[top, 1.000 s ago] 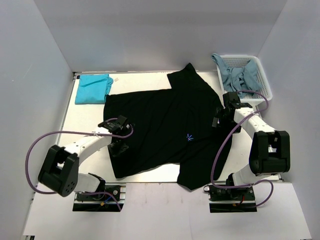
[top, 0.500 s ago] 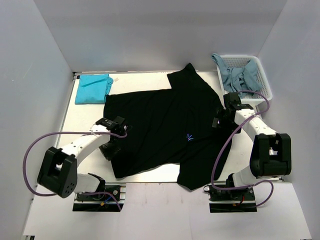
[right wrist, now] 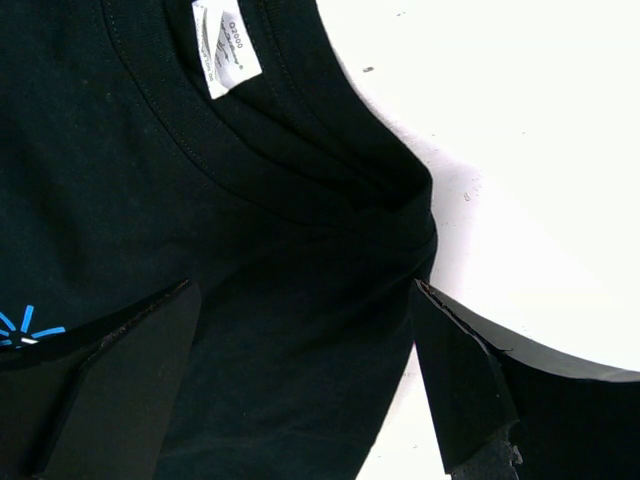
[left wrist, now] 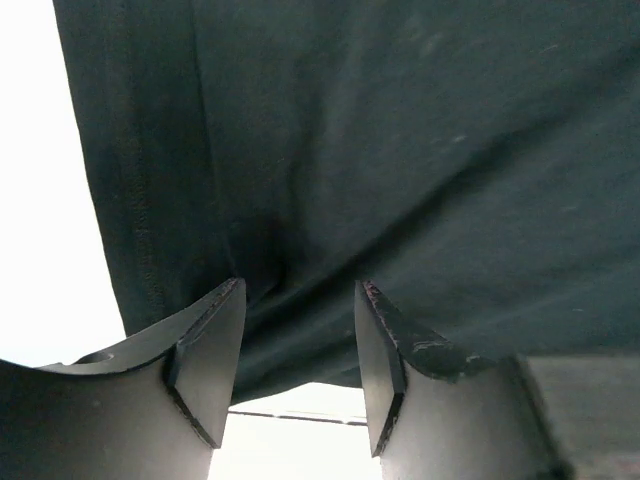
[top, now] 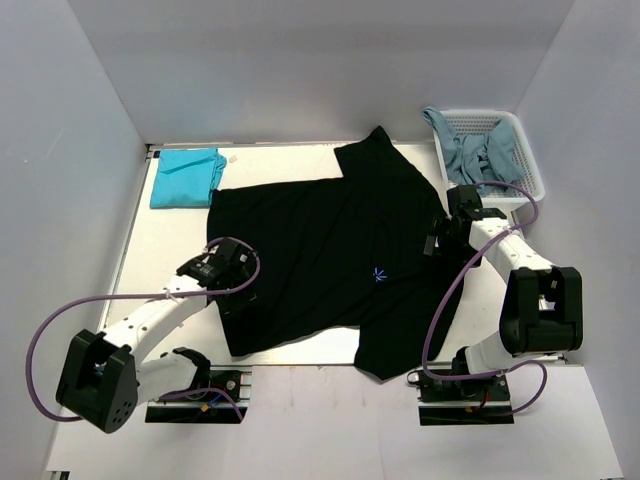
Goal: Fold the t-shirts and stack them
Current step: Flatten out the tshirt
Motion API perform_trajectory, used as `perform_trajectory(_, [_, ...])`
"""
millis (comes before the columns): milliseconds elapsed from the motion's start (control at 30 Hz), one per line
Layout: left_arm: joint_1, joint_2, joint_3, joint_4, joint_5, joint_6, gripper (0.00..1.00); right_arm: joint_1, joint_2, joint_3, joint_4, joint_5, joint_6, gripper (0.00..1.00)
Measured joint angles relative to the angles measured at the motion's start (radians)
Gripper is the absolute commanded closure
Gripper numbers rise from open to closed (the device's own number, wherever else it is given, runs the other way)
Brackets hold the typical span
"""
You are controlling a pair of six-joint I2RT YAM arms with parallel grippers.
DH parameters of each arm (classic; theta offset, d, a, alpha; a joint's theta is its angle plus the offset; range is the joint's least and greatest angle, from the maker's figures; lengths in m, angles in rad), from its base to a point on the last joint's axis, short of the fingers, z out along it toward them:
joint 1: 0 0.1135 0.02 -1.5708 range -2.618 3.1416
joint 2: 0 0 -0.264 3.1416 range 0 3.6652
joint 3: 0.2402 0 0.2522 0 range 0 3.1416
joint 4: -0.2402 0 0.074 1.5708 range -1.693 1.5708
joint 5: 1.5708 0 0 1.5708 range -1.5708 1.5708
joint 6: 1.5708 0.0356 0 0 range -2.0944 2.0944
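Observation:
A large black t-shirt (top: 320, 240) lies spread flat over the table, its blue-white star mark (top: 380, 273) near the middle. My left gripper (top: 232, 297) sits at the shirt's near-left edge. In the left wrist view the left gripper (left wrist: 298, 300) is open, with the black t-shirt's hem (left wrist: 300, 340) lying loose between the tips. My right gripper (top: 437, 240) hovers over the collar side. Seen from its own wrist, the right gripper (right wrist: 300, 290) is wide open above the black t-shirt (right wrist: 150, 200), near the neck label (right wrist: 225, 45). A folded teal t-shirt (top: 187, 177) rests at the back left.
A white mesh basket (top: 533, 172) at the back right holds crumpled greyish-blue t-shirts (top: 472, 152). Grey walls close in the table on three sides. Bare white table (top: 165, 235) shows left of the black shirt and along the right edge (right wrist: 540, 150).
My left gripper has opened partway and is now closing again over the black shirt's edge, and the left hand has moved only slightly. The right arm has not moved.

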Motion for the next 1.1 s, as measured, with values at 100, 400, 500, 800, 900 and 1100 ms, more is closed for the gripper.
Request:
perform_trajectory(100, [0.0,0.021,-0.027,0.007,0.008,0.001,0.42,0.0,0.0,0.0,0.0,-0.001,0.0,0.1])
perform_trajectory(400, [0.0,0.038,-0.034,0.0,-0.023,-0.004,0.52,0.0,0.0,0.0,0.0,-0.001,0.0,0.1])
perform_trajectory(500, [0.0,0.039,-0.048,0.016,-0.022,-0.005,0.54,0.0,0.0,0.0,-0.001,0.0,0.0,0.1])
perform_trajectory(800, [0.0,0.024,-0.107,0.02,-0.02,-0.011,0.56,0.0,0.0,0.0,-0.001,0.001,0.0,0.1])
perform_trajectory(900, [0.0,0.023,-0.126,0.039,-0.018,-0.016,0.69,0.0,0.0,0.0,-0.001,0.001,0.0,0.1])
perform_trajectory(1100, [0.0,0.021,-0.125,0.042,-0.03,-0.041,1.0,0.0,0.0,0.0,-0.001,0.0,0.0,0.1])
